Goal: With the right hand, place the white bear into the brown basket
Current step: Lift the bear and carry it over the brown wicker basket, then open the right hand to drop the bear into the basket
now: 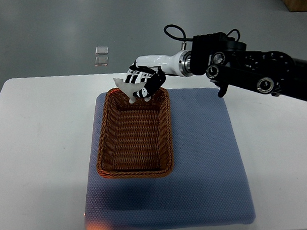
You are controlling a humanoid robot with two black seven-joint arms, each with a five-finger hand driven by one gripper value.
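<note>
We reach in from the right edge with our right arm [256,73], its black forearm stretched leftward and ending in a white wrist section [160,62]. Our right hand [143,82] points down and left (black and white fingers curled), closed around a small white object. Our left arm does not show.

Basket [135,139]: woven wicker, brown, ribbed rough weave. Mat [207,162] under it: blue-grey cloth, fine dimpled texture, matt. Worktop [41,141]: smooth white, slight sheen. Right hand [143,83]: glossy white and black plastic shells, metal ring at wrist. Bear [128,87] in the hand: smooth white, looks plastic.
</note>
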